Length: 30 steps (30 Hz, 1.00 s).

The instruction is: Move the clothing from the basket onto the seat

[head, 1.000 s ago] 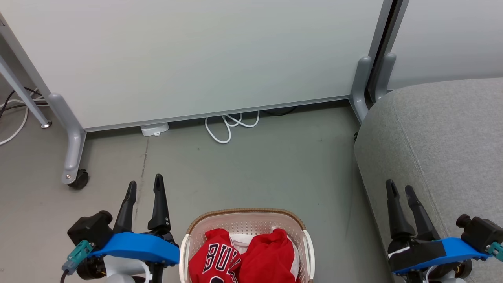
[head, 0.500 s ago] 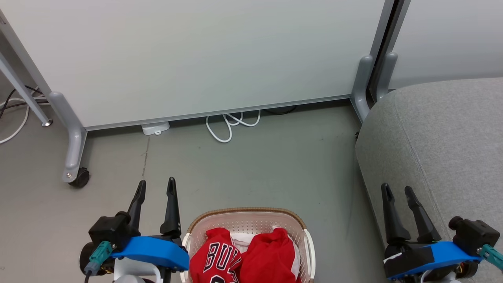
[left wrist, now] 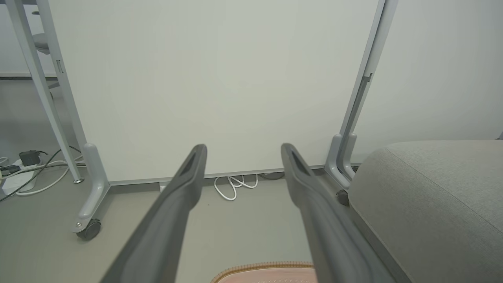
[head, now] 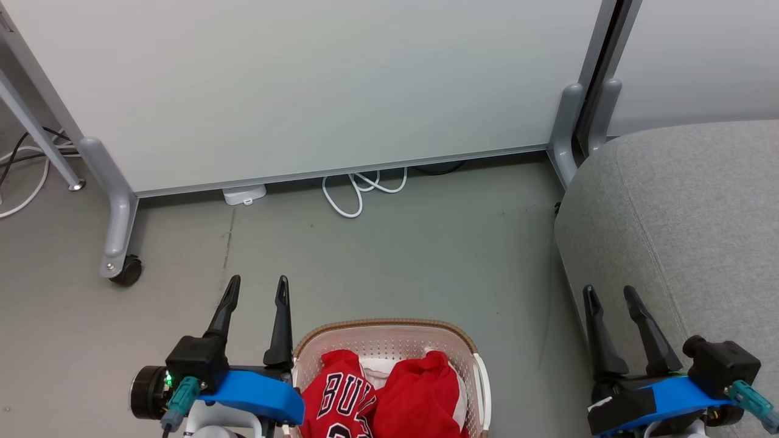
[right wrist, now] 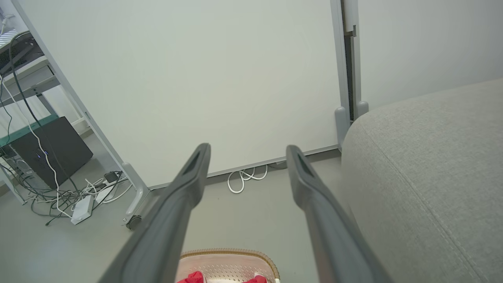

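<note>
The clothing (head: 389, 395) is lying bunched in the basket (head: 383, 323) on the floor. The left hand (head: 258, 281) is hovering beside its rim and the right hand (head: 607, 292) by the seat (head: 688, 213), both spreading wide and holding nothing. A white cable (head: 359, 190) is looping under the partition (head: 304, 91) ahead.

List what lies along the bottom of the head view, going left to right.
Black-and-blue left gripper → bright red jersey lettered "BULLS" → plain red crumpled garment → black-and-blue right gripper.
</note>
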Tool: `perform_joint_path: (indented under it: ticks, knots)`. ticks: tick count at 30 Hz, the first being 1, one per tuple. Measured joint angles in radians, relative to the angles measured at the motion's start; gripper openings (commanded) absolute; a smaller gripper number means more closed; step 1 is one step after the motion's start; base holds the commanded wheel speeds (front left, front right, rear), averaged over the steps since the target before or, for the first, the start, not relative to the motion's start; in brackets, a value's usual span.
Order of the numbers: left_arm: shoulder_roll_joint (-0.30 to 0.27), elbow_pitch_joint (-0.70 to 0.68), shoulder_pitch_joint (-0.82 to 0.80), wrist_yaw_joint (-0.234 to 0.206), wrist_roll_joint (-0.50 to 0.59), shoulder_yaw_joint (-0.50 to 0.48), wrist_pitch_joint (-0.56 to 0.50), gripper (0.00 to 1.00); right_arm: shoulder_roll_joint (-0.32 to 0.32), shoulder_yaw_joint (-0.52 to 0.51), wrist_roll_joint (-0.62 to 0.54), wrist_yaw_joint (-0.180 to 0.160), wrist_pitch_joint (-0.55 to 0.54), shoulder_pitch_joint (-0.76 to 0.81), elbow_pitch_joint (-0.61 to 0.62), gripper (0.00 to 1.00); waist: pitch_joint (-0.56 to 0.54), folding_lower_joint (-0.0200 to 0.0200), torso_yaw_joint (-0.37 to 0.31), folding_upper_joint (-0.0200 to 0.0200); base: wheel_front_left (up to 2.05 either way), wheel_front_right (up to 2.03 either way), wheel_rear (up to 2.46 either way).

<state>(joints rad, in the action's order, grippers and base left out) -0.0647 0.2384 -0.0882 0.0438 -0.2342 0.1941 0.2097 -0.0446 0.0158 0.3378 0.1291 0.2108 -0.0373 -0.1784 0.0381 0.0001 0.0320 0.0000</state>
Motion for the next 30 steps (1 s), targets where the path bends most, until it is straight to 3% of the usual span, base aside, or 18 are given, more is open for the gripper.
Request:
perform_joint_path:
  ticks: [30]
  knots:
    - [0.003, 0.014, -0.002, 0.006, 0.211, 0.034, 0.052, 1.00, -0.002, 0.020, -0.195, 0.001, 0.050, 0.006, -0.002, 1.00, 0.010, 0.0000, 0.014, 0.0000, 0.00, 0.00, 0.00]
